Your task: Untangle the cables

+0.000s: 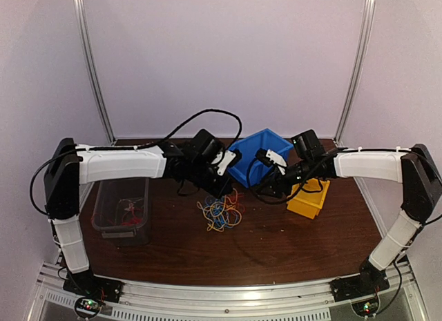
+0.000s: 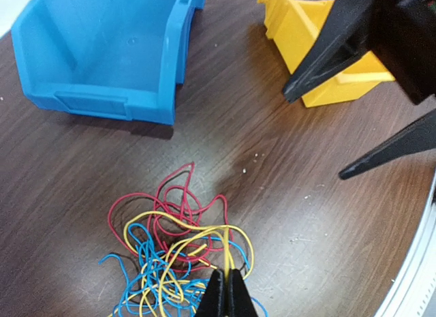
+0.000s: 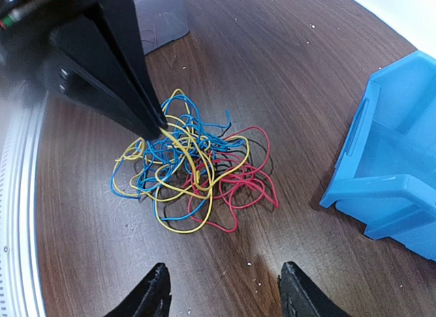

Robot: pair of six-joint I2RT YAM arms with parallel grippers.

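Observation:
The cables (image 1: 221, 214) lie as one tangle of red, blue and yellow wires on the brown table between the two arms. My left gripper (image 2: 226, 279) is shut on a yellow cable (image 2: 227, 245) above the tangle (image 2: 170, 255). In the right wrist view its black fingers (image 3: 146, 112) point down above the heap (image 3: 194, 174). My right gripper (image 3: 225, 273) is open with nothing between its fingers. It hovers a short way from the red loops (image 3: 245, 184), touching no wire.
A blue bin (image 1: 243, 166) stands behind the tangle, and a yellow bin (image 1: 304, 205) sits under the right arm. A dark see-through bin (image 1: 124, 228) with a few wires in it is at the left. Bare wood lies in front of the heap.

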